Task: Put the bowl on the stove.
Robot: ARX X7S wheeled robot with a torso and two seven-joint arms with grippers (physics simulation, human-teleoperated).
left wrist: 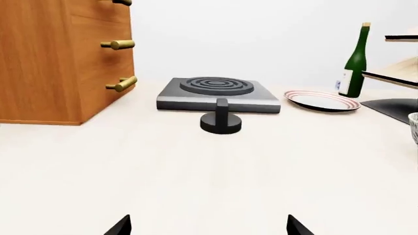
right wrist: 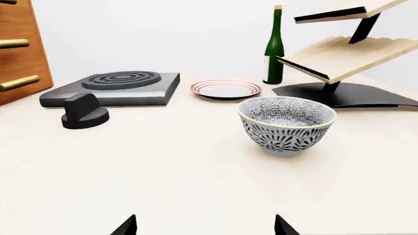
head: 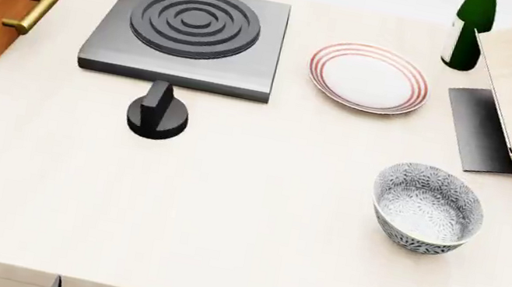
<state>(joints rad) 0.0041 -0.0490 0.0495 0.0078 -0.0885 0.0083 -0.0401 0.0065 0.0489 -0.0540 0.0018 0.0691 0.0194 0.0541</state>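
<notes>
Nothing grabbed yet, both claws spread w/ only tips showing, bowl (head: 428, 209) upright on the surface (head: 237, 251) at ~1 o'clock from right claw (right wrist: 204, 226), way nearer than left claw (left wrist: 207, 227), stove (head: 189, 35) off at 10 o'clock from bowl.

We see little of the robot: each wrist view shows two black, pointed fingertips (left wrist: 119, 226); head view shows dark tips, too small to tell more.
</notes>
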